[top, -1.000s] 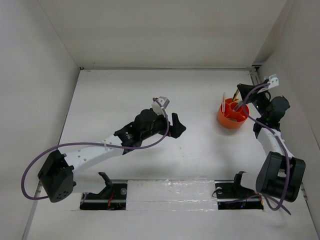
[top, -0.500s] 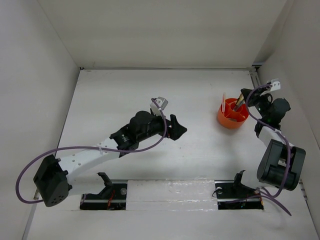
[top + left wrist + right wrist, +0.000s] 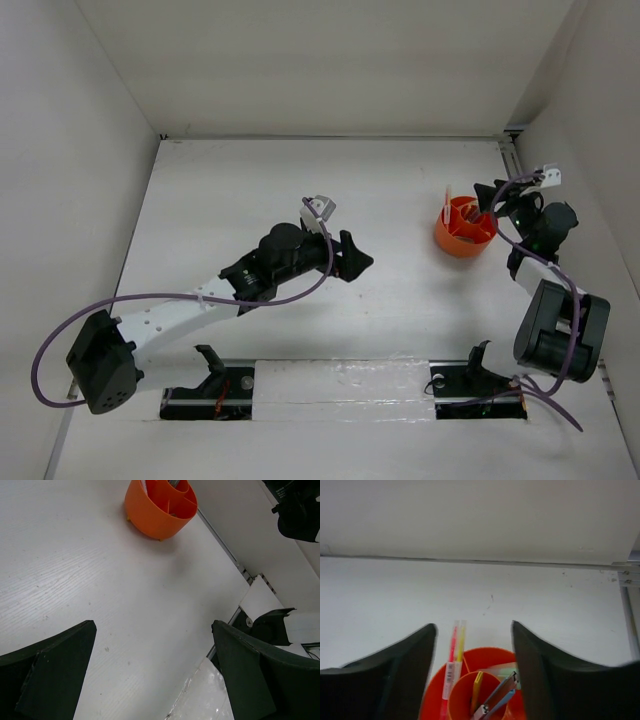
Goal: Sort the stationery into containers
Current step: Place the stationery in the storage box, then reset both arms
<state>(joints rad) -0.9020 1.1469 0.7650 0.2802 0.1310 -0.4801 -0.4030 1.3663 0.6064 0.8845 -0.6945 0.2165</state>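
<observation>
The left gripper (image 3: 352, 258) hovers well above the middle of the white table (image 3: 250, 190). Its two fingers are spread wide and nothing is between them. It is well apart from the orange tub (image 3: 452, 243), probably so that it does not block the other arm.

The tub stands further right, near the back right corner of the table. All the stationery that I can see is inside it. A pink and yellow pen (image 3: 454, 652) leans in an outer compartment and sticks out over the rim. A yellow pen (image 3: 476, 684) and a blue one (image 3: 504, 700) stand in the round middle compartment, where the dividers hold them upright.

The right gripper (image 3: 487, 197) hangs just above the far side of the tub. Its fingers are apart and they hold nothing. I judge that the sorting is nearly finished.
</observation>
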